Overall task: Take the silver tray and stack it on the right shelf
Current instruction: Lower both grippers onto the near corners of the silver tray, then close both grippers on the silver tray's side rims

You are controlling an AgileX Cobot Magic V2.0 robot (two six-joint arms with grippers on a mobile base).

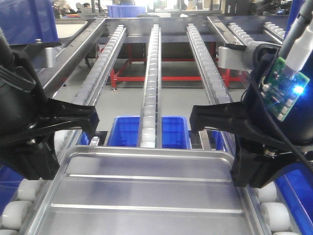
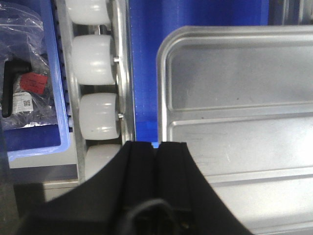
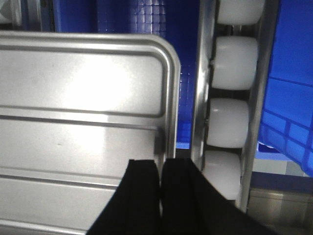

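Nearest us, along the bottom of the front view, the silver tray sits level between the two arms, its two ribs running across. The left gripper is pinched closed on the tray's left rim and the right gripper is pinched closed on its right rim. White rollers stand just beside either edge; we cannot tell whether the tray rests on anything. Beyond its far edge sits a blue bin, then three long roller tracks running away. We would move both arms in step with the spacing fixed, so the thin, slick rim neither twists nor slips, and rise clear of the rollers before swinging right. The right shelf itself we cannot pick out with certainty.
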